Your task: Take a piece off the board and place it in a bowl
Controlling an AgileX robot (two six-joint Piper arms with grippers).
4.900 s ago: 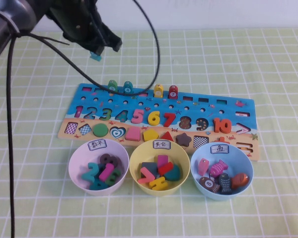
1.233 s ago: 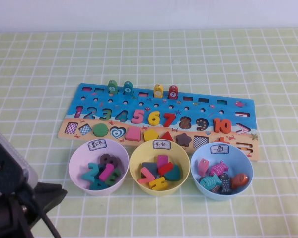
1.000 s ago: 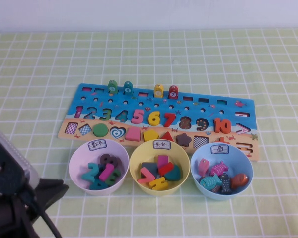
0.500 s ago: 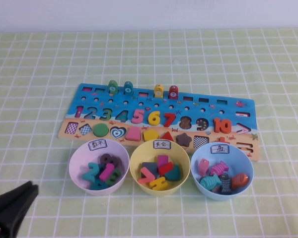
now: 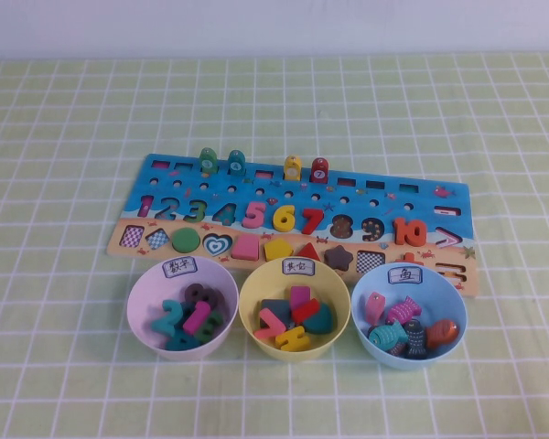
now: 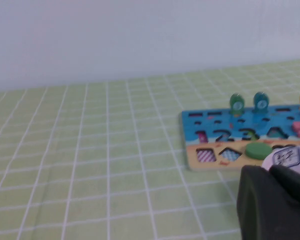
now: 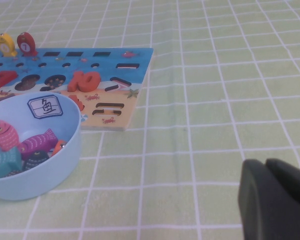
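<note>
I see small teal wooden fish (image 5: 385, 336) lying in light blue plastic bowl (image 5: 361, 300) labelled 鱼, near bench's front edge, left gripper (image 6: 272, 202) well off to the left and right gripper (image 7: 272, 200) beside it, both with fingers together.

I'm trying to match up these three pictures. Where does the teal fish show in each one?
High view: the teal fish lies in the blue bowl, front left.
Left wrist view: not in it.
Right wrist view: teal fish at the picture's left edge, in the blue bowl.
Shared landmark: the board.
Both grippers' fingers are together.
</note>
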